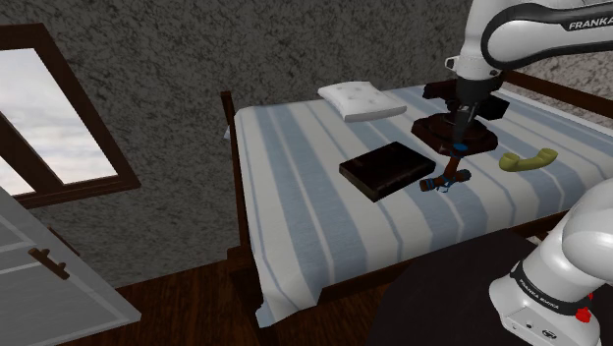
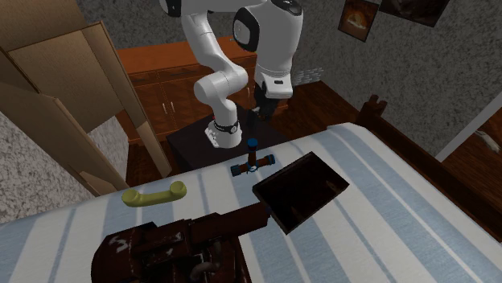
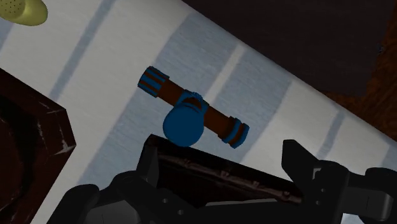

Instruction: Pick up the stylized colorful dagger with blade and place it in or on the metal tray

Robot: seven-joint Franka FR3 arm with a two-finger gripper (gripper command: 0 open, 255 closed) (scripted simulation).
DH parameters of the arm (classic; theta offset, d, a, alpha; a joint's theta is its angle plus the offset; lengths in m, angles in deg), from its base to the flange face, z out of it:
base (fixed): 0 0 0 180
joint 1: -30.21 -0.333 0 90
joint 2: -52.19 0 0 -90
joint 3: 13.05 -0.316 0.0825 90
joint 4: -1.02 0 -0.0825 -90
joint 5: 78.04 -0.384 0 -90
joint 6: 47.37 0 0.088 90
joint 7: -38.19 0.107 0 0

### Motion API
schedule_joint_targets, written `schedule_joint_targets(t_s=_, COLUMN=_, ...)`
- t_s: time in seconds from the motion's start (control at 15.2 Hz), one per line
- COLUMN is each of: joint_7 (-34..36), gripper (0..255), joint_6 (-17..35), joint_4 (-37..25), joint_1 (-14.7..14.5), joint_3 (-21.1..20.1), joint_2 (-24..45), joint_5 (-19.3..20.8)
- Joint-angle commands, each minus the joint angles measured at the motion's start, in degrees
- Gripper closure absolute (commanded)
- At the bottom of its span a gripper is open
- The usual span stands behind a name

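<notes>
dim, flat light in all 3 views. the window [image 1: 54,113] at the shoulder view's left edge is the brightest patch. the striped bedspread [image 1: 314,226] reads grey-blue; the tray [image 2: 302,191] is nearly black.

White Franka arm with dark joints [image 1: 526,39] rises from its base at the shoulder view's lower right, arcs over, and its wrist points straight down. All-black two-finger gripper [image 1: 460,135] hangs vertical, tips downward. In the wrist view its fingers [image 3: 150,167] stand well apart, jaws wide.
</notes>
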Motion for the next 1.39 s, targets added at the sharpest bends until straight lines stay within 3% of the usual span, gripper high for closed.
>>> schedule_joint_targets(t_s=0.0, joint_7=-2.28, gripper=0, joint_6=3.42, joint_4=0.76, joint_1=0.21, joint_3=1.92, joint_2=3.29, joint_5=0.84)
schedule_joint_targets(t_s=0.59, joint_7=-4.07, gripper=0, joint_6=11.87, joint_4=5.97, joint_1=0.88, joint_3=4.36, joint_2=7.11, joint_5=2.29)
schedule_joint_targets(t_s=1.12, joint_7=-4.06, gripper=0, joint_6=12.34, joint_4=6.33, joint_1=0.92, joint_3=4.43, joint_2=7.22, joint_5=2.36)
schedule_joint_targets(t_s=1.19, joint_7=-4.06, gripper=255, joint_6=12.34, joint_4=6.33, joint_1=0.92, joint_3=4.43, joint_2=7.22, joint_5=2.36)
schedule_joint_targets(t_s=1.32, joint_7=-4.06, gripper=255, joint_6=12.34, joint_4=6.33, joint_1=0.92, joint_3=4.43, joint_2=7.22, joint_5=2.36)
